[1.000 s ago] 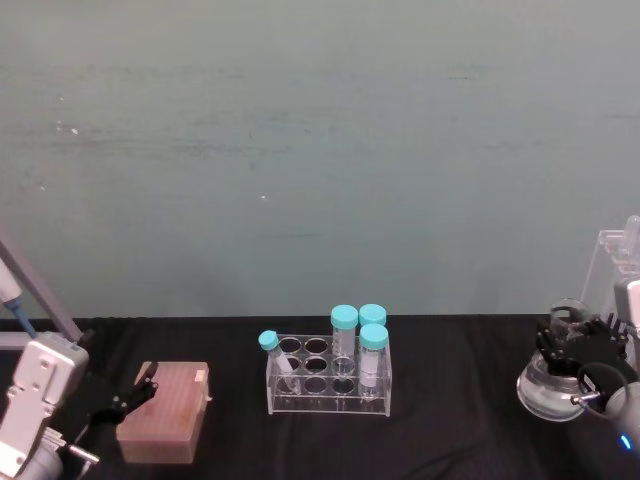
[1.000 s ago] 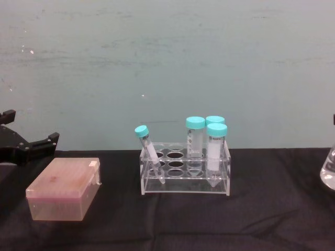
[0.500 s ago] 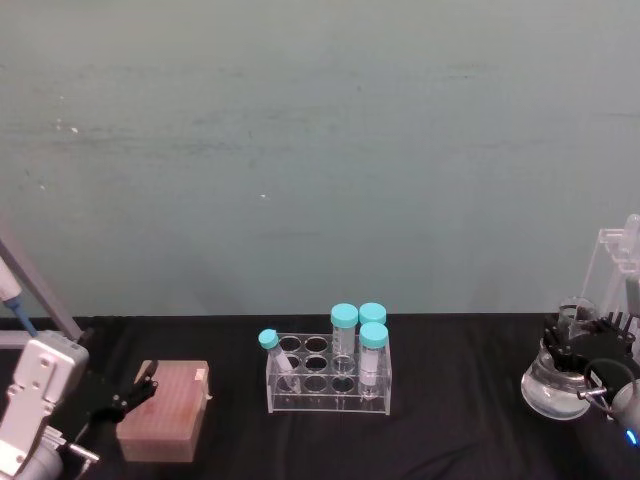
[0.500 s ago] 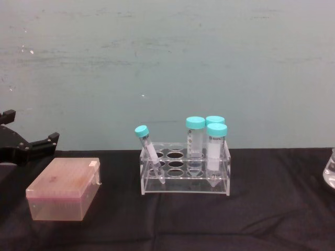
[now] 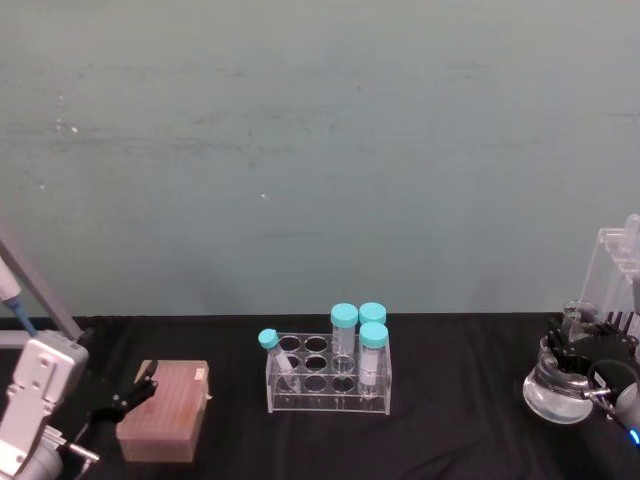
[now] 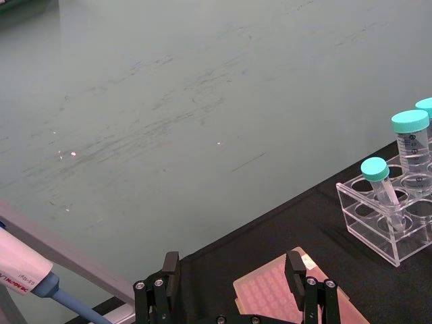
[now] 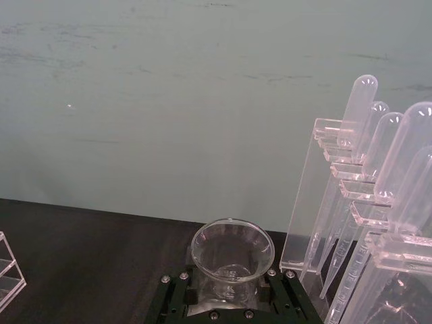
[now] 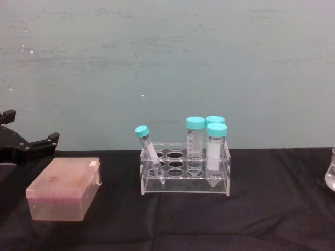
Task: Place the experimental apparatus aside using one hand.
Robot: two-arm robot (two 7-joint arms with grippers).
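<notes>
The left gripper [image 5: 128, 392] rests parted above the pink tip box [image 5: 164, 411] at table left, the tube rack [image 5: 328, 374] stands centre, and the right gripper [image 5: 578, 362] clamps the conical flask [image 5: 556, 388] neck at far right, beside the acrylic pipette stand [image 5: 617, 270].

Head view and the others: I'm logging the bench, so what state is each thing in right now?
Conical flask: upright, clear liquid inside, neck gripped.
Right gripper: shut on the flask's neck.
Left gripper: open, hovering by the pink box.
Pink box: lid closed.
Tube rack: upright on the table.
Capped tubes: three upright, one small tube leaning.
Acrylic pipette stand: upright, loaded.
</notes>
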